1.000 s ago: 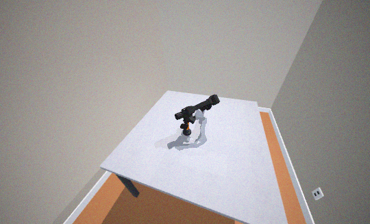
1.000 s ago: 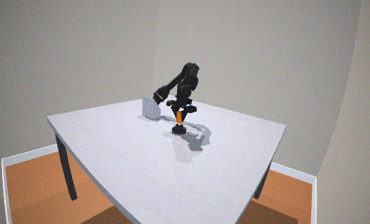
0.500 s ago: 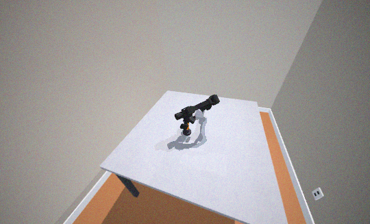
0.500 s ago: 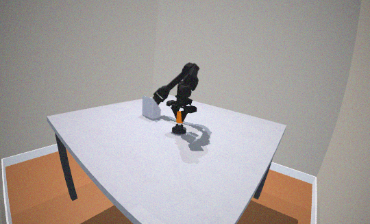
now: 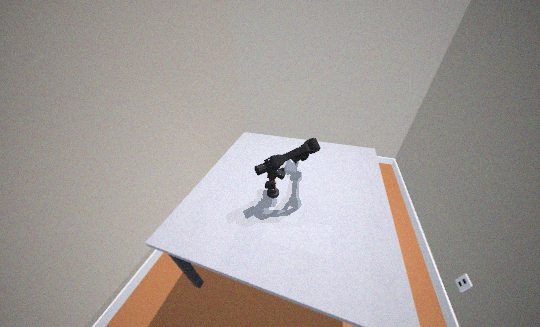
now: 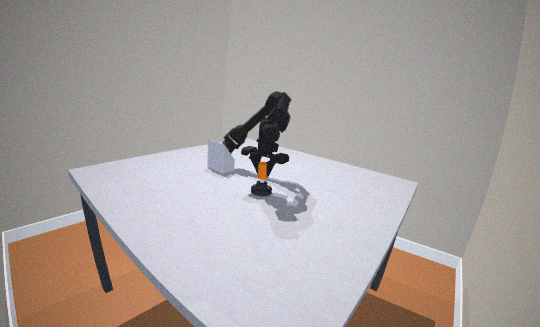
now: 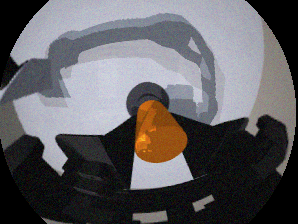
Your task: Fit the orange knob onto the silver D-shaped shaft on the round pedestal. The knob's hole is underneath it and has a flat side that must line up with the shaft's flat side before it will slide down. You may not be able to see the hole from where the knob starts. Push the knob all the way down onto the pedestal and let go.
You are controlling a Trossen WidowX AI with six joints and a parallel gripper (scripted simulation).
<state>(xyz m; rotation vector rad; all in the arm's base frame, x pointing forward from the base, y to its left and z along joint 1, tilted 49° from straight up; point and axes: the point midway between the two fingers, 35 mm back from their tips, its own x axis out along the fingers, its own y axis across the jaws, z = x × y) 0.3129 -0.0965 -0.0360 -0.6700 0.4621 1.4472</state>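
Orange knob, clamped in your gripper above the pedestal.
Likely light, stiff; keep its sides pinched at three and nine o'clock.

Wht tbl w/ dk legs; orng flr.

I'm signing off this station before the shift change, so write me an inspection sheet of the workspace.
Surface: pale, flat table; shadows fall across it.
Job's things: orange knob above the dark round pedestal, a gap between them; flat-side alignment cannot be told.
Clutter: nothing seen.
End effector: shut on the knob.
Cables: nothing seen.
Surroundings: plain walls, orange-brown floor, wall outlet; a pale block by the arm's base end.
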